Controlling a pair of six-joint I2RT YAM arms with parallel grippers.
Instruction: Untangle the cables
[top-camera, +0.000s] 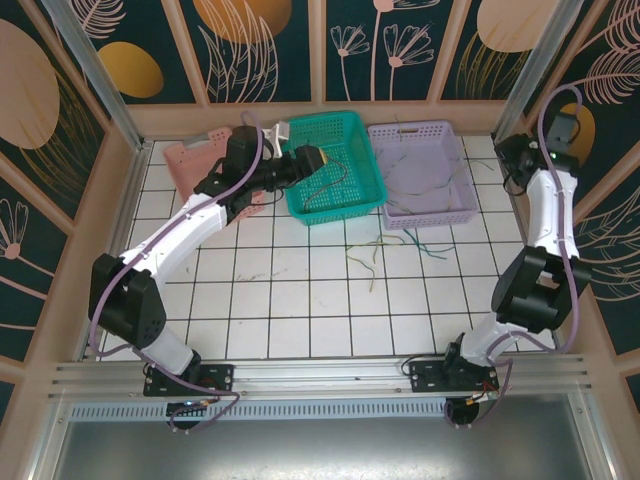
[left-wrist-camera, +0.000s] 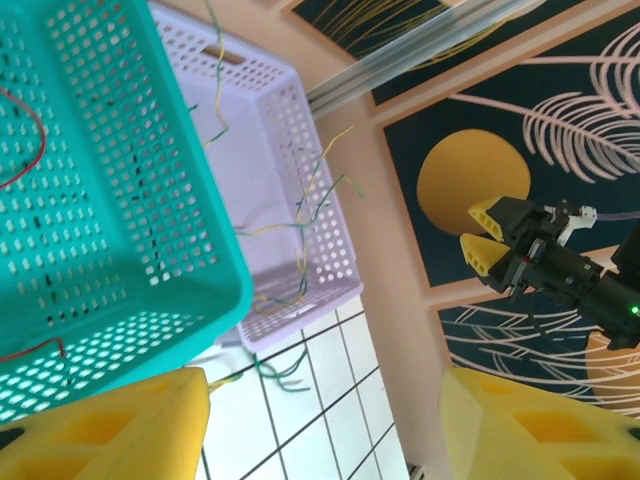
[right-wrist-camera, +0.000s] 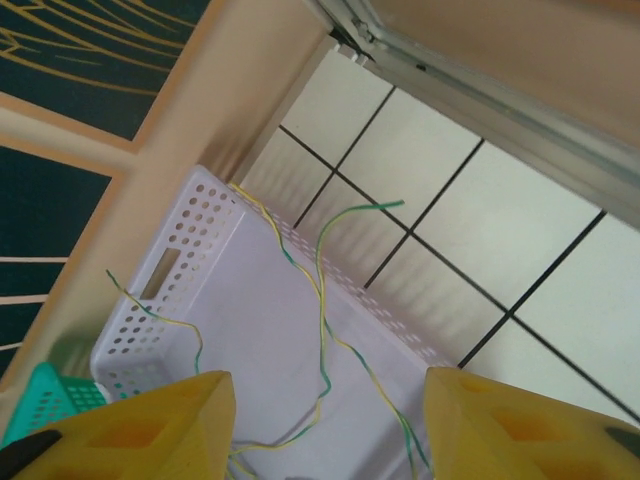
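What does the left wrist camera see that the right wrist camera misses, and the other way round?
Left wrist camera: a red wire lying inside the teal basket, plus the right arm's fingers seen from across the table, spread open. Right wrist camera: a broad run of bare tiles beside the basket, edged by a metal rail. Shared: the lilac basket holding yellow-green wires.

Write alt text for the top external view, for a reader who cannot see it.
Seen from above, the left gripper reaches over a teal basket holding a few thin cables. Beside it a lilac basket holds more, others lie loose on the white tiled table, and the right arm is raised at the right wall.
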